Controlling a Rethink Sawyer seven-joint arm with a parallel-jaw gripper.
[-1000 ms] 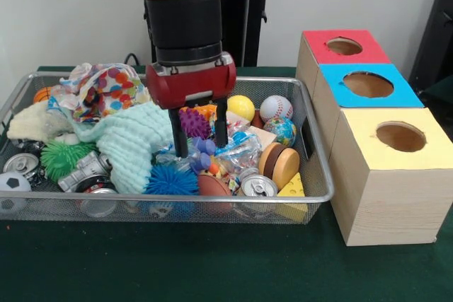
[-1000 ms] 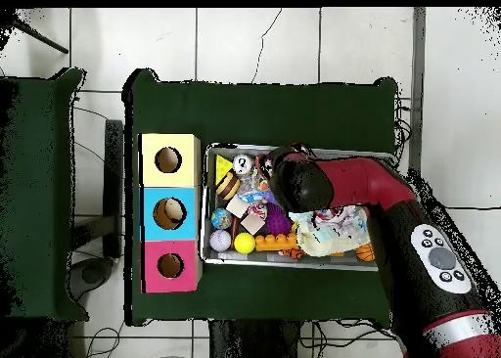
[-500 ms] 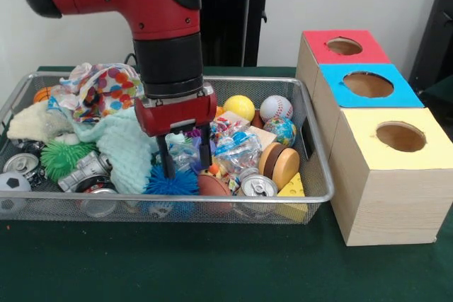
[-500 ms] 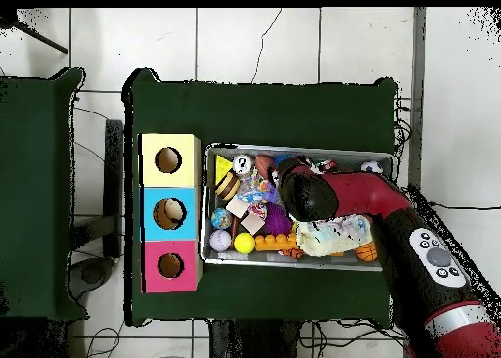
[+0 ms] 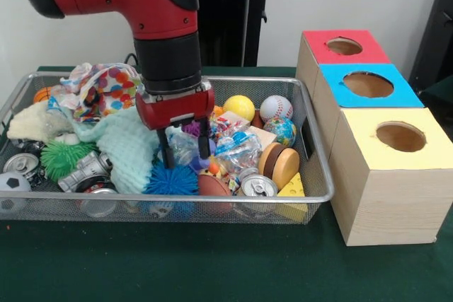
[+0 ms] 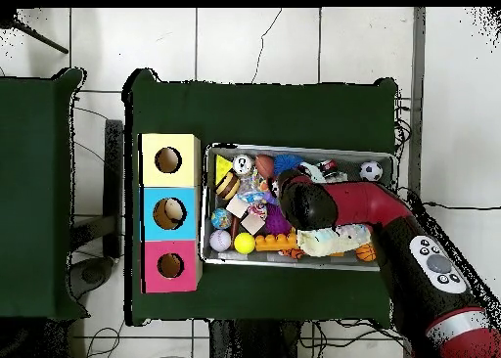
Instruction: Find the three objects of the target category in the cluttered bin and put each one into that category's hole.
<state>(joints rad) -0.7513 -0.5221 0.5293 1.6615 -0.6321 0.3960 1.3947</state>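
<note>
The wire mesh bin (image 5: 212,198) is full of clutter; it also shows in the overhead view (image 6: 294,147). My gripper (image 5: 185,152) is down in the bin's middle, open. Its fingers (image 5: 167,153) stand on either side of a crinkled clear plastic packet (image 5: 182,148), just above a blue spiky ball (image 5: 172,180) and beside a mint cloth (image 5: 124,143). In the overhead view the arm's wrist (image 6: 308,202) hides the gripper. The yellow duck and other small toys are hidden. The red-topped box's round hole (image 5: 344,46) is to the right of the bin, farthest from the camera; it also shows in the overhead view (image 6: 170,265).
A yellow ball (image 5: 241,107), a baseball (image 5: 275,108), a wooden yo-yo (image 5: 279,164), a cheese wedge (image 5: 292,189) and drink cans (image 5: 258,187) lie in the bin's right half. The blue-topped box (image 5: 368,84) and yellow-topped box (image 5: 400,136) stand next to the red one.
The gripper moved left and toward the bin's back, down into the clutter, then rose slightly. Its fingers keep about the same gap.
</note>
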